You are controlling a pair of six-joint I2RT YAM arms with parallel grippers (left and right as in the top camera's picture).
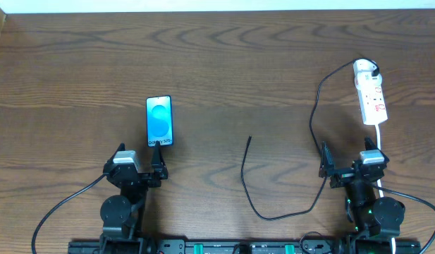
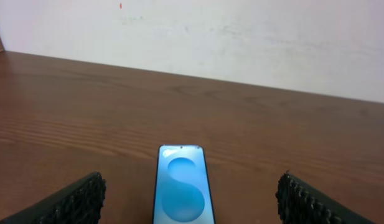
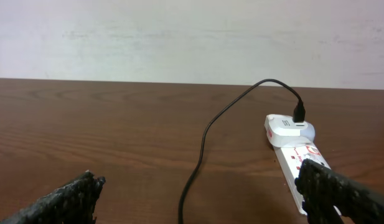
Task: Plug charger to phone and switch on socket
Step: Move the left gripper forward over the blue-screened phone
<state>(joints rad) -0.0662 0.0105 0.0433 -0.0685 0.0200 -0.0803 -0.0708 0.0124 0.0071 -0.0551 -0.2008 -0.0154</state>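
The phone point(image 1: 159, 121) lies flat on the table with its blue screen up, just beyond my left gripper point(image 1: 137, 164). That gripper is open and empty; in the left wrist view the phone point(image 2: 183, 185) lies between its spread fingers point(image 2: 76, 202). The charger cable point(image 1: 314, 134) runs from the white plug in the socket point(image 1: 370, 94) at the back right, loops down toward the front, and ends in a free tip point(image 1: 249, 138) mid-table. My right gripper point(image 1: 349, 164) stands open in front of the socket point(image 3: 292, 147), with nothing between its fingers.
The socket's white lead point(image 1: 381, 141) runs down past the right arm. Thicker black cables point(image 1: 65, 203) trail from both grippers toward the front edge. A pale wall point(image 3: 192, 37) rises behind the table's far edge.
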